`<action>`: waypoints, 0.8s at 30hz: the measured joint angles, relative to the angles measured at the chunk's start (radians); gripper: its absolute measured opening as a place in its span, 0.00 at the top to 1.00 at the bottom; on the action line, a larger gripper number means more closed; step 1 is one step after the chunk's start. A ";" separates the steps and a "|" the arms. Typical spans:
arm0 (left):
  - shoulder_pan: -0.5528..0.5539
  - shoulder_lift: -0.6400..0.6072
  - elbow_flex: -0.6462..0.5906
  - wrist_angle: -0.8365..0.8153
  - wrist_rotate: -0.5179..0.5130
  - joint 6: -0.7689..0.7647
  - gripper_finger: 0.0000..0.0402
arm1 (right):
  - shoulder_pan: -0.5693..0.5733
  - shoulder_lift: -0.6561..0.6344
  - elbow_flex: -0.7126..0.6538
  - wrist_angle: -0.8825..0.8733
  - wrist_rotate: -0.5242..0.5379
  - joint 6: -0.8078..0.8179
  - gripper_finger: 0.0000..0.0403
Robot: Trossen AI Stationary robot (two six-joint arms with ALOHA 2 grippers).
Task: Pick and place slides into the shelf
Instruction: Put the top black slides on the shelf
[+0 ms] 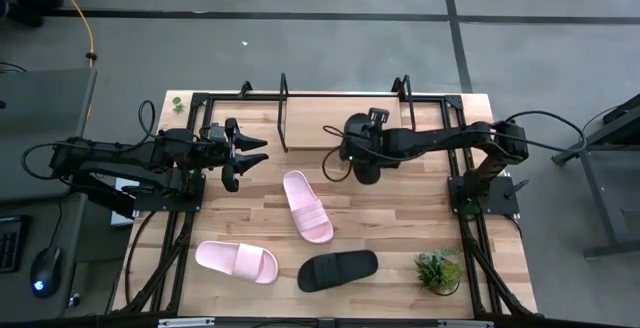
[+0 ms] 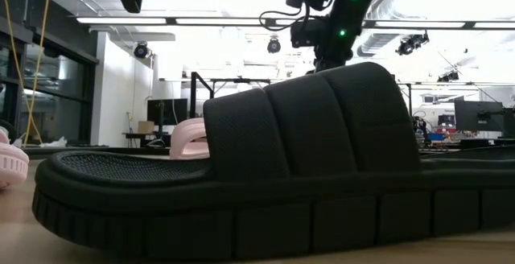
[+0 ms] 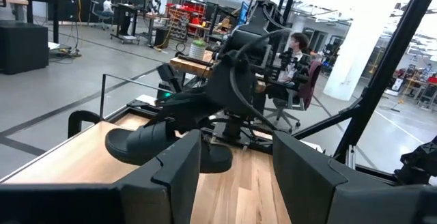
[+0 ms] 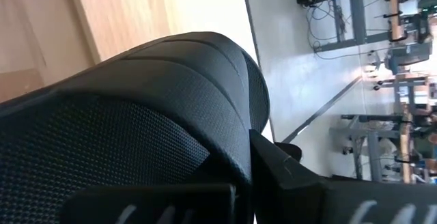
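Observation:
My right gripper point(image 1: 362, 158) hangs over the table's far middle, shut on a black slide point(image 3: 147, 142) that fills the right wrist view point(image 4: 136, 128). On the table lie a pink slide point(image 1: 307, 205) in the middle, a second pink slide point(image 1: 236, 261) near the front left, and another black slide point(image 1: 338, 269) at the front, close before the low camera point(image 2: 257, 175). The shelf point(image 1: 283, 108), a pale wooden board between black upright loops, stands along the far edge. My left gripper point(image 1: 248, 158) waits open at the left, level above the table point(image 3: 235, 176). My right gripper has the black slide by its broad ribbed strap point(image 4: 225, 149), coming from above and slanting down. The strap hides where the fingers meet it. The slide hangs about level under the gripper, its sole point(image 3: 205, 159) lifted clear of the table.
A small potted plant point(image 1: 438, 268) stands at the front right, and another bit of green point(image 1: 177, 102) at the far left corner. A larger black frame point(image 1: 190, 218) edges the table. Bare board lies between the shelf and the middle pink slide. A person point(image 3: 298, 46) sits in the room beyond.

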 joint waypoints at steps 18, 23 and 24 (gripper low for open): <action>0.000 0.000 0.000 -0.010 0.000 0.000 0.58 | -0.203 0.000 0.000 0.166 -0.099 -0.178 1.00; 0.000 0.000 0.000 -0.016 0.000 0.000 0.58 | -0.272 0.018 0.000 0.204 -0.130 -0.211 1.00; 0.000 0.000 0.000 -0.017 0.000 0.000 0.58 | -0.283 0.022 0.000 0.215 -0.131 -0.213 1.00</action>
